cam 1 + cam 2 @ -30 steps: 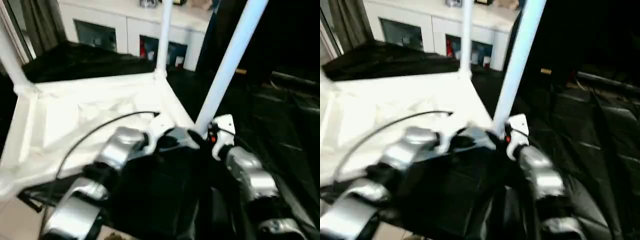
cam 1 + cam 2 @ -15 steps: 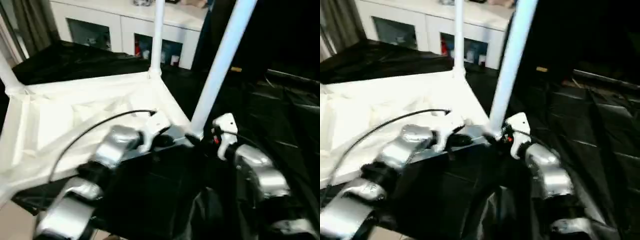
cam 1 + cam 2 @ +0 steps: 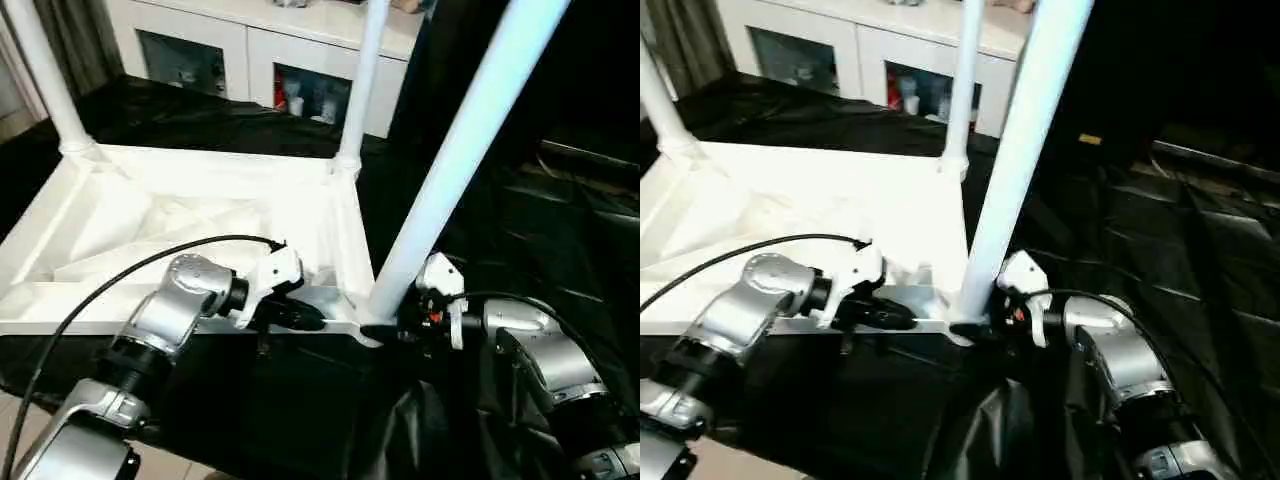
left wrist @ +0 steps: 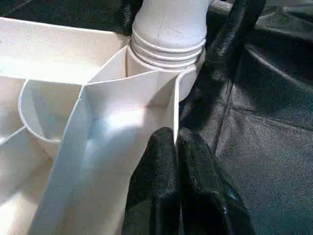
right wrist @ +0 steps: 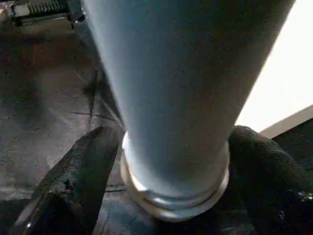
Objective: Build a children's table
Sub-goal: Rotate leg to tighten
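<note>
— Table position?
— White plastic children's table (image 3: 200, 215) lies upside down on black sheeting (image 3: 560, 230), legs up.
— Grippers?
— Right gripper (image 5: 171, 196) straddles the nearest white tubular leg (image 3: 450, 170) (at its base); left gripper (image 4: 178, 161) closed on the rim beside it.

The upturned white plastic table top (image 3: 190, 215) is white all over — ribs, rim and rounded corner sockets alike. The long tapered near leg (image 3: 460, 150) is white with a cool bluish cast; the two farther tubular legs (image 3: 360, 85) are plain white. Under everything lies a glossy black plastic sheet (image 3: 560, 220), creased and catching pale highlights. The forearms are brushed silver, with white housings at the wrists, a small red spot on the right one, and black cable running from the left. The left gripper's fingers (image 4: 171, 196) are black and faintly shiny — the right gripper's fingers (image 5: 78, 171) are matt black. The white cabinet (image 3: 240, 45) behind has dark glass doors.
</note>
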Controlling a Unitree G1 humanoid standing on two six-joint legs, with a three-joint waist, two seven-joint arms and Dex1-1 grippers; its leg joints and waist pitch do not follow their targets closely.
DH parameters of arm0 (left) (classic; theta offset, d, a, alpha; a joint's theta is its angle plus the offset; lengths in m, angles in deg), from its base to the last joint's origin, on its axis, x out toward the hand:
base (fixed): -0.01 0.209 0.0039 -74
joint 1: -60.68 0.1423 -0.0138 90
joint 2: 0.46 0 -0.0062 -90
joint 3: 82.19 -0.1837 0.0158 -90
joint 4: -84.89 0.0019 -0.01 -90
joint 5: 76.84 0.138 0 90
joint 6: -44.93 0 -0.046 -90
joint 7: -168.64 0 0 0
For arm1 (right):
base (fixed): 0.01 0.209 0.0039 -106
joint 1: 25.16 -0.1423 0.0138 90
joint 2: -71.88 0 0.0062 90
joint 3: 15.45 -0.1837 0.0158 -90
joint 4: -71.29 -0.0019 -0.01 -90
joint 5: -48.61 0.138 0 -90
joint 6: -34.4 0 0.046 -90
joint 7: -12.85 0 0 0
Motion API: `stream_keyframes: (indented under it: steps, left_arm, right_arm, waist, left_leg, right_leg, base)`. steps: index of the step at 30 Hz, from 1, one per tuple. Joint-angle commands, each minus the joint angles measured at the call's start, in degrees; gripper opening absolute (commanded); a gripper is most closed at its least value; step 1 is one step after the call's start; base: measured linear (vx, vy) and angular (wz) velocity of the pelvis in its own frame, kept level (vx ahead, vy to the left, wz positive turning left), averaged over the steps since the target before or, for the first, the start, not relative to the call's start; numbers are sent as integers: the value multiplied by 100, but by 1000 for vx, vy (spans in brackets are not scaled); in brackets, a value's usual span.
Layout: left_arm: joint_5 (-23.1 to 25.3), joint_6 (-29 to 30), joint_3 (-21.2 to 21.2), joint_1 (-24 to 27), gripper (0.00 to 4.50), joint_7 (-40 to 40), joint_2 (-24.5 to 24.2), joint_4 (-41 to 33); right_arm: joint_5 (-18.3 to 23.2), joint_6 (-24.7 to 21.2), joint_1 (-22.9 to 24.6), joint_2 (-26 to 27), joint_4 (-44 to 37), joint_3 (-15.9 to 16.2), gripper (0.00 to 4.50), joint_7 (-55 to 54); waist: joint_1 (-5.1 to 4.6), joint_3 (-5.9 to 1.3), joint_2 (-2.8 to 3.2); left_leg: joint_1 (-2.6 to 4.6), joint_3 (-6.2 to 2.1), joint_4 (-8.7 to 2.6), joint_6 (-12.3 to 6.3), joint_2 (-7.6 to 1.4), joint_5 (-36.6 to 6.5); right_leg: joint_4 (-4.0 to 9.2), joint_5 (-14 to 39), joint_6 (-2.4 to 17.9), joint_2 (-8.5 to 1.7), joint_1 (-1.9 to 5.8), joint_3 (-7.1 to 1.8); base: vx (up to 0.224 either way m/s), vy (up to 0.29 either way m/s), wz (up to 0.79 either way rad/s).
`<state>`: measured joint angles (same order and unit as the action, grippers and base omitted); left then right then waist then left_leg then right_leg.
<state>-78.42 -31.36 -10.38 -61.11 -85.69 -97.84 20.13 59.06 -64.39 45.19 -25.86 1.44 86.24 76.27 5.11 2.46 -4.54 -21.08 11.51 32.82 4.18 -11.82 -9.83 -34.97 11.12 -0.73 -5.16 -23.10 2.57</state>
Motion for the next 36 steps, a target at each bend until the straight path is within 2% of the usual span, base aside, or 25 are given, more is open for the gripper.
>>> stream_keyframes:
  steps: [1, 3, 7, 8, 11, 12, 13, 16, 18, 20, 22, 23, 25, 26, 27, 30, 32, 33, 36]
  left_arm:
    - [27, 119, -164, 163, 0, -154, -37, -41]
    - [-18, 206, -168, 211, 0, -196, -95, -175]
    - [-47, 264, -190, 225, 0, -219, -142, -240]
    - [-47, 264, -190, 225, 0, -219, -142, -240]
    - [-54, 260, -183, 232, 0, -215, -149, -232]
    - [-50, 264, -175, 234, 0, -180, -129, -222]
    - [-46, 272, -164, 235, 0, -126, -98, -210]
    - [2, 296, -123, 179, 0, 203, 88, -68]
    - [180, 258, -99, 26, 0, 795, 368, 254]
    - [302, 201, -92, -88, 0, 1191, 570, 480]
    - [394, 220, -54, -249, 0, 1694, 876, 755]
    - [422, 252, -57, -312, 0, 1847, 998, 852]
    - [518, 295, -44, -455, 0, 2275, 1235, 1072]
    - [569, 318, -19, -574, 0, 2588, 1419, 1262]
    - [596, 323, -7, -625, 0, 2719, 1488, 1343]
    - [778, 248, -41, -810, 0, 3112, 1699, 1641]
    - [849, 178, -72, -879, 0, 3183, 1735, 1760]
    - [864, 132, -73, -923, 0, 3167, 1741, 1850]
    - [841, 80, -96, -913, 0, 2986, 1681, 1843]
  right_arm:
    - [-9, -67, 27, -58, -56, 16, 347, 97]
    - [60, -153, 4, -3, -59, -22, 322, 147]
    - [191, -233, -23, 44, -86, -25, 304, 210]
    - [191, -233, -23, 44, -86, -25, 284, 210]
    - [270, -278, 8, 72, -124, -26, 275, 218]
    - [304, -297, 28, 103, -132, -60, 273, 187]
    - [352, -326, 54, 149, -143, -114, 273, 137]
    - [417, -395, 122, 317, -138, -239, 272, -133]
    - [365, -366, 169, 503, -17, -323, 272, -527]
    - [279, -335, 136, 689, 182, -444, 272, -1015]
    - [130, -230, 70, 962, 436, -599, 272, -1757]
    - [128, -265, 34, 1121, 538, -718, 272, -2134]
    - [58, -281, -5, 1375, 627, -832, 272, -2651]
    - [-50, -265, -38, 1571, 691, -891, 272, -3094]
    - [-110, -272, -51, 1649, 712, -903, 272, -3276]
    - [-302, -170, -50, 1969, 682, -811, 272, -3728]
    - [-372, -78, -37, 2098, 608, -732, 272, -3815]
    - [-477, 83, -33, 2107, 538, -611, 272, -3737]
    - [-398, 188, -24, 2049, 464, -660, 272, -3595]
  waist:
    - [20, -293, -20]
    - [21, -301, -14]
    - [20, -306, -16]
    - [17, -305, -17]
    - [19, -305, -21]
    - [21, -309, -8]
    - [16, -310, -27]
    - [19, -306, -15]
    - [18, -278, -11]
    - [17, -283, -14]
    - [1, -263, -19]
    - [1, -264, 3]
    - [-8, -268, -11]
    - [-2, -269, 21]
    - [-18, -262, 16]
    - [-6, -261, 28]
    - [-3, -261, 26]
    - [-4, -262, 44]
    - [1, -263, 31]
  left_leg:
    - [75, -76, -375, -139, -171, -1332]
    - [82, -75, -372, -143, -176, -1299]
    - [81, -68, -360, -178, -163, -1161]
    - [80, -67, -360, -179, -163, -1147]
    - [84, -66, -358, -162, -162, -1178]
    - [87, -67, -356, -159, -161, -1174]
    - [86, -63, -353, -157, -159, -1168]
    - [86, -64, -357, -138, -161, -1206]
    - [106, -65, -378, -66, -161, -1414]
    - [115, -83, -382, 45, -163, -1608]
    - [114, -96, -395, 139, -151, -1818]
    - [127, -109, -397, 177, -148, -1861]
    - [122, -129, -407, 216, -142, -1975]
    - [132, -137, -406, 218, -142, -2005]
    - [139, -131, -406, 226, -139, -2065]
    - [152, -138, -409, 210, -130, -2170]
    - [146, -146, -415, 185, -130, -2220]
    - [127, -157, -427, 186, -132, -2249]
    - [111, -156, -432, 140, -132, -2216]
  right_leg:
    - [403, 1177, 1163, -288, 226, -198]
    - [388, 1083, 1191, -284, 227, -198]
    - [361, 827, 1259, -270, 233, -194]
    - [359, 794, 1274, -267, 233, -192]
    - [362, 826, 1276, -271, 235, -193]
    - [359, 817, 1277, -271, 237, -194]
    - [360, 796, 1279, -268, 240, -195]
    - [364, 830, 1287, -271, 233, -197]
    - [420, 1160, 1212, -269, 203, -197]
    - [453, 1552, 1110, -297, 195, -198]
    - [513, 2027, 940, -304, 164, -196]
    - [521, 2150, 901, -314, 155, -194]
    - [566, 2469, 743, -318, 152, -184]
    - [569, 2498, 726, -323, 146, -182]
    - [591, 2545, 694, -311, 114, -186]
    - [628, 2656, 612, -306, 95, -182]
    - [636, 2694, 573, -306, 98, -179]
    - [636, 2710, 548, -311, 107, -174]
    - [628, 2591, 573, -311, 117, -176]
  base:
    - [0, 0, 0]
    - [0, 0, 0]
    - [0, 0, 0]
    - [0, 0, 0]
    - [0, 0, 0]
    - [0, 0, 0]
    - [0, 0, 0]
    - [0, 0, 0]
    - [0, 0, 0]
    - [0, 0, 0]
    - [0, 0, 0]
    - [0, 0, 0]
    - [0, 0, 0]
    - [0, 0, 0]
    - [0, 0, 0]
    - [0, 0, 0]
    - [0, 0, 0]
    - [0, 0, 0]
    - [0, 0, 0]
